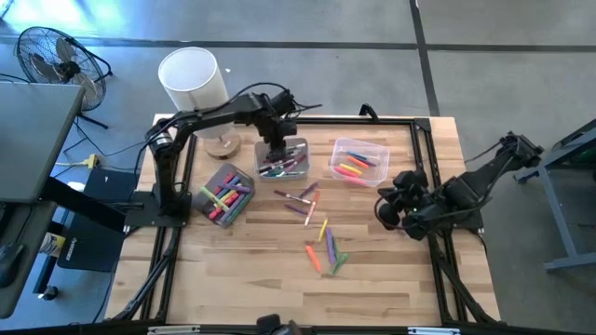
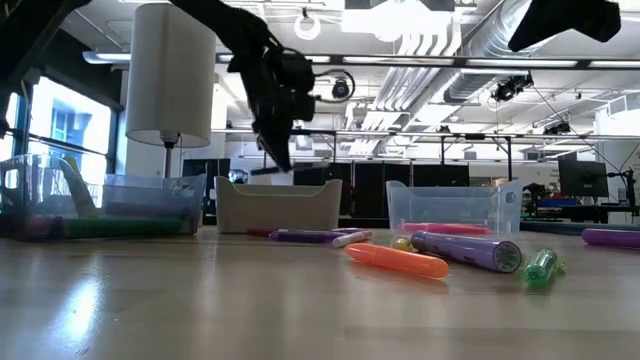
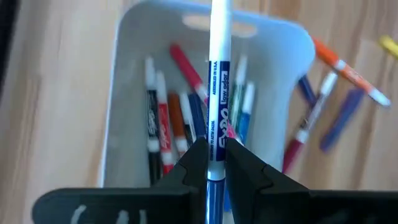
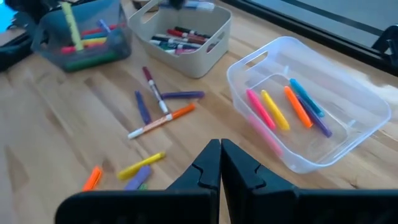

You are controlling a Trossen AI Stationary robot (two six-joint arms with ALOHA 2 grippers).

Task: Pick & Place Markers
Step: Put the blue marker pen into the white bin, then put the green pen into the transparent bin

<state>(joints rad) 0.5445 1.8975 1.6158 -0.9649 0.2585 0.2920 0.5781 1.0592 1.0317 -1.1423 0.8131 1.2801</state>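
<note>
The left claw (image 3: 211,163) grasps a blue marker (image 3: 217,93) directly above the grey bin (image 3: 124,74), positioned for release among sorted markers, while the clenched, empty right claw (image 4: 221,163) idles well apart

Two dark jointed arms, matte black angular fingers (image 3: 245,171), perhaps cabled

left gripper (image 3: 216,163) clamped; right gripper (image 4: 220,163) closed, parked

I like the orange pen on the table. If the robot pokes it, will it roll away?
Probably a little. The orange pen looks round and smooth, lying flat on bare wood, so a sideways poke could roll it. It seems stiff and light. The purple pen right beside it might stop it.
</note>
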